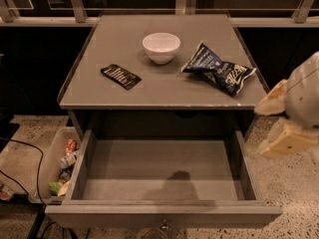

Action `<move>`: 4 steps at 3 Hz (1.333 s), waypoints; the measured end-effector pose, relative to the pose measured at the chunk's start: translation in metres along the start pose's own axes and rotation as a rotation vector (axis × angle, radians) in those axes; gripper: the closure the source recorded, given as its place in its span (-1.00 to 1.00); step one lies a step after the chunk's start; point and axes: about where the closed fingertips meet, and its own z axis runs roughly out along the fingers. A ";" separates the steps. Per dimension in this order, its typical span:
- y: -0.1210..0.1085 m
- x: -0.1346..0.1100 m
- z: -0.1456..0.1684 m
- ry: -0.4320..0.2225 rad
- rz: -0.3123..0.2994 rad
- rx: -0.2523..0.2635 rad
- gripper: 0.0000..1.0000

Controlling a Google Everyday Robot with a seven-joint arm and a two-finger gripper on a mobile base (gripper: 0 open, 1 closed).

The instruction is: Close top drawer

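top drawer (159, 169) open, floor bin (44, 171) holding packets (67, 159), tool (285, 137) at right

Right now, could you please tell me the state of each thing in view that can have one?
top drawer: pulled wide open, nothing inside
white bowl: upright on the cabinet top, looks empty
chip bag: lying crumpled on the cabinet top
dark packet: lying flat there
floor bin: open-topped, holding packets
pincer: right of the top drawer, not touching it
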 end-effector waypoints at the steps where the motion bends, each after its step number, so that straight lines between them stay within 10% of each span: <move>1: 0.044 0.016 0.037 -0.030 0.018 -0.084 0.30; 3: 0.051 0.018 0.043 -0.029 0.022 -0.103 1.00; 4: 0.063 0.023 0.057 -0.042 0.049 -0.106 1.00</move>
